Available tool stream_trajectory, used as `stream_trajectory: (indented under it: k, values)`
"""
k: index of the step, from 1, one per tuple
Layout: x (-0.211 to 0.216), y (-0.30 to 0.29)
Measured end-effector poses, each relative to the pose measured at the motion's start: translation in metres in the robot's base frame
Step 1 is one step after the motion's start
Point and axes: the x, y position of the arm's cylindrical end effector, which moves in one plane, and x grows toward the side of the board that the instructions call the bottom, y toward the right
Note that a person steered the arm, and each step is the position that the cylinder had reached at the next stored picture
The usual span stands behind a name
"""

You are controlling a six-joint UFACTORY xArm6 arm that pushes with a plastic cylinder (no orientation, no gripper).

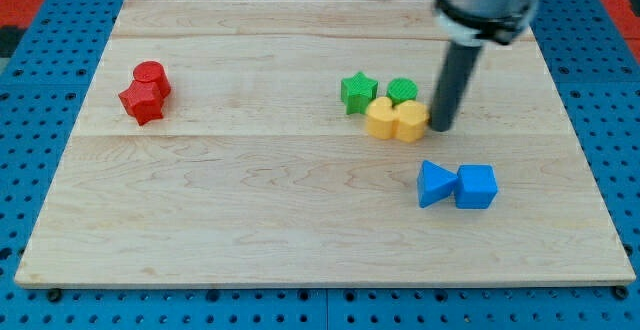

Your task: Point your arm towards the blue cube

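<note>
The blue cube lies at the view's lower right, touching a blue triangular block on its left. My tip stands above them in the view, right beside the right yellow block and about touching it. The dark rod rises from the tip to the arm's grey end at the view's top. The tip is apart from the blue cube, up and a little to the left of it.
A second yellow block touches the first. A green star and a green round block sit just above them. A red cylinder and a red block sit together at the view's left. The wooden board lies on a blue pegboard.
</note>
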Motion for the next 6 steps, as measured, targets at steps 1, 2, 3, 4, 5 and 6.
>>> stream_trajectory:
  k: [1, 2, 3, 4, 5, 6]
  values:
    - [0.0, -0.05]
    - [0.0, -0.101]
    - [0.0, -0.121]
    - [0.004, -0.028]
    - [0.008, 0.044]
    - [0.024, 0.103]
